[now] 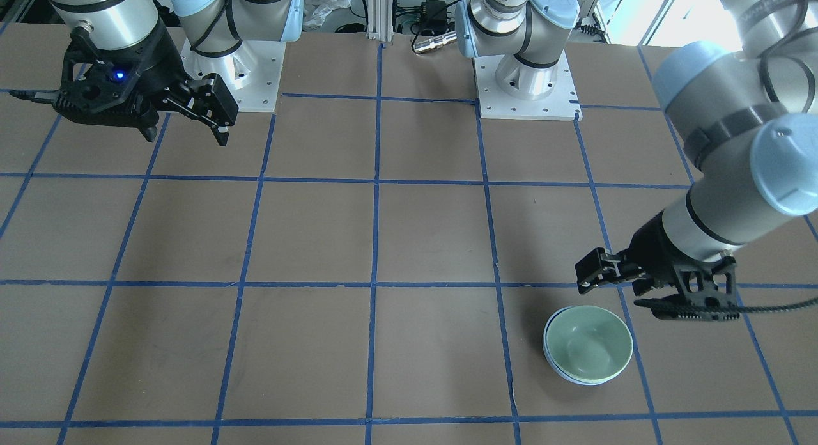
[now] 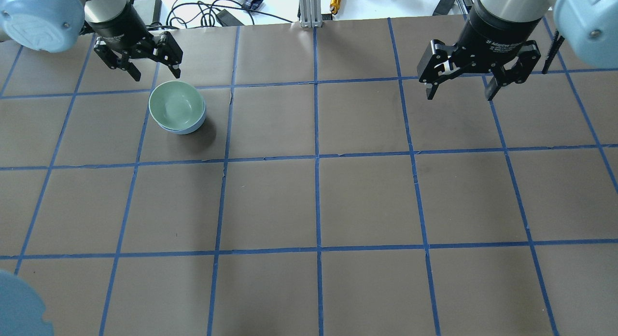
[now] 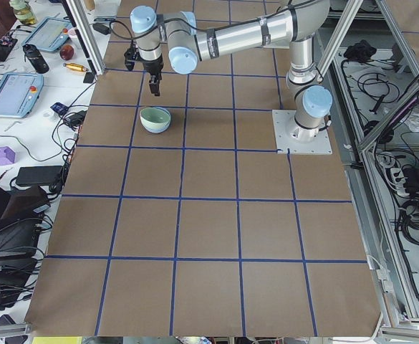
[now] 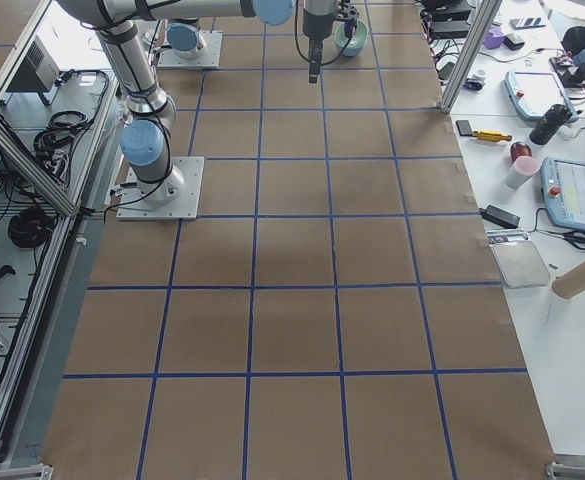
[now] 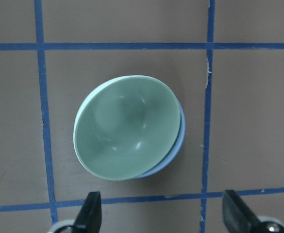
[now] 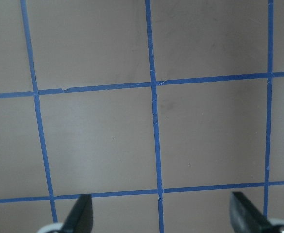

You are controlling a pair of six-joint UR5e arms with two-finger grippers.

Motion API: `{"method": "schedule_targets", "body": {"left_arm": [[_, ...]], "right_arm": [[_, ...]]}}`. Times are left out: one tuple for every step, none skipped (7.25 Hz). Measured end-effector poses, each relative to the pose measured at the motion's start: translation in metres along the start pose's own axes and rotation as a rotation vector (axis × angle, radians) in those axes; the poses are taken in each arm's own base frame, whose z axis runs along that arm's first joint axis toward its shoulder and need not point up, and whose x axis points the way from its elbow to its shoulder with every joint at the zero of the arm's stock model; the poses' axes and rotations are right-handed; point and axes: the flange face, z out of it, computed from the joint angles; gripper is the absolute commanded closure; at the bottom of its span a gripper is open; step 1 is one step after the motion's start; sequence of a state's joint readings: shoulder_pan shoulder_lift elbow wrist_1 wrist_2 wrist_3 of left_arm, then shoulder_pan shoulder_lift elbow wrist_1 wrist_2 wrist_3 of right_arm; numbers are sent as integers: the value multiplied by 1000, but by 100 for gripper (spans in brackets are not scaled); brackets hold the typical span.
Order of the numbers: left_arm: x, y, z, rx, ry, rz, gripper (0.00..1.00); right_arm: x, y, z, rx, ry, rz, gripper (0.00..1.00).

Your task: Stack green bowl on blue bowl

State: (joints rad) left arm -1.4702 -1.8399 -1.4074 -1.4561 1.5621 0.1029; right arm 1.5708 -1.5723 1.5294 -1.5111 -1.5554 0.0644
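Note:
The green bowl (image 2: 176,104) sits nested inside the blue bowl (image 2: 190,129), of which only a thin rim shows beneath it. The pair rests on the table on my left side. It also shows in the front view, green bowl (image 1: 588,343) over blue bowl (image 1: 578,378), and in the left wrist view, green bowl (image 5: 125,128) over blue bowl (image 5: 176,145). My left gripper (image 2: 154,71) hangs open and empty well above the bowls, touching nothing. My right gripper (image 2: 461,87) is open and empty, raised over bare table far to the right.
The table (image 2: 318,201) is brown paper marked with a blue tape grid. Both arm bases (image 1: 527,80) stand at the robot's edge. Cables, tablets and small tools (image 4: 492,135) lie on side benches past the table's far edge.

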Motion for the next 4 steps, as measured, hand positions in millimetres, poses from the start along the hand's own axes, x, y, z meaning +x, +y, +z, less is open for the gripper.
{"method": "schedule_targets", "body": {"left_arm": [[32,30,-33,13,-35,-7,0],[54,63,-61,21,-44,-16,0],[64,95,-82,23,-45,-15,0],[68,119,-92,24,-45,-13,0]], "right_arm": [[0,0,0,0,0,0,0],[0,0,0,0,0,0,0],[0,0,0,0,0,0,0],[0,0,0,0,0,0,0]]}}
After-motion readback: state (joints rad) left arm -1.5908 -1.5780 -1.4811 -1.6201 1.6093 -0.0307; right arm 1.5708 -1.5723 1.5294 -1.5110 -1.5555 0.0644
